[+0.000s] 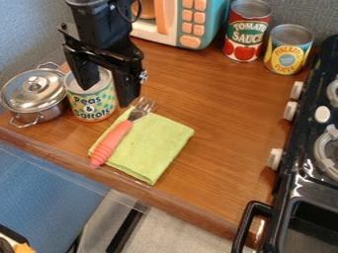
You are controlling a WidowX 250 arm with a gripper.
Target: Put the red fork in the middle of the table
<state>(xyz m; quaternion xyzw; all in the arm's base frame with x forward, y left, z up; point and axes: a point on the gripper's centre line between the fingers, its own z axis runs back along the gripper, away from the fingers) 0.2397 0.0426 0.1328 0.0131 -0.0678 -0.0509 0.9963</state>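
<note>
The fork (111,143) has a red handle and metal tines. It lies slantwise along the left side of a folded green cloth (155,143), its handle end at the cloth's lower left corner and its tines just past the upper edge. Up and to the left of the tines hangs the black gripper (107,95), open, with its two fingers apart. One finger overlaps the top of the peas and carrots can (92,105) and the other stands at the can's right side, near the tines. The wooden table (218,116) lies under all of these.
A lidded metal pot (33,94) stands left of the can. At the back are a toy microwave (188,24), a tomato sauce can (247,32) and a pineapple can (288,49). A black stove (294,183) with white knobs borders the right side. The table's front edge runs below the cloth.
</note>
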